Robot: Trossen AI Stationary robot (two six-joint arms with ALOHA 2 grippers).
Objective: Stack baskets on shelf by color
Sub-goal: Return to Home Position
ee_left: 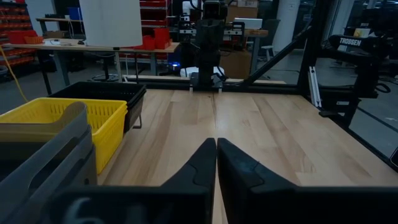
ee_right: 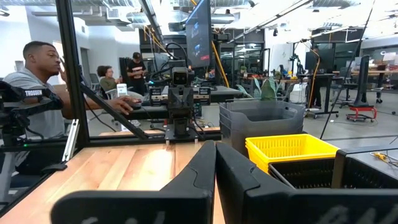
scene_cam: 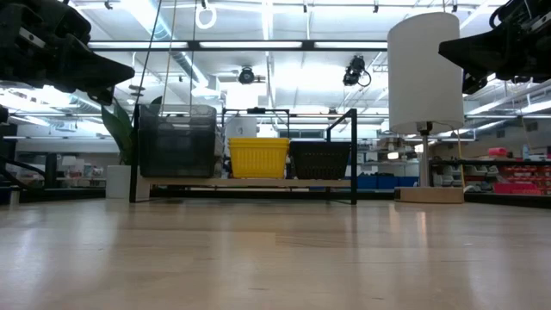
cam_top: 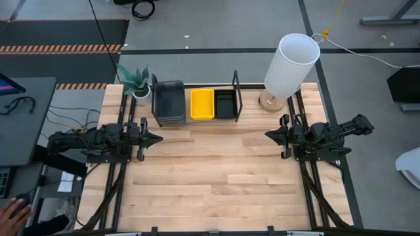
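The shelf [cam_top: 194,122] stands at the table's far edge, its black wire frames forming bays. The dark grey baskets [cam_top: 168,102] sit stacked in its left bay, the yellow baskets [cam_top: 202,104] in the middle, the black perforated baskets [cam_top: 225,103] on the right. The low view shows the grey stack [scene_cam: 177,140], the yellow stack [scene_cam: 258,158] and the black stack [scene_cam: 320,159] side by side on the board. My left gripper [cam_top: 157,138] hovers shut at the table's left side, my right gripper [cam_top: 268,134] shut at the right side. Both are above the table and apart from the shelf.
A white cylinder lamp [cam_top: 289,67] stands right of the shelf at the far edge. A potted plant [cam_top: 136,83] stands left of it. Bare wooden table [cam_top: 216,177] lies between and in front of the arms. People sit beyond the table [ee_right: 37,81]. A hand [cam_top: 13,213] shows at lower left.
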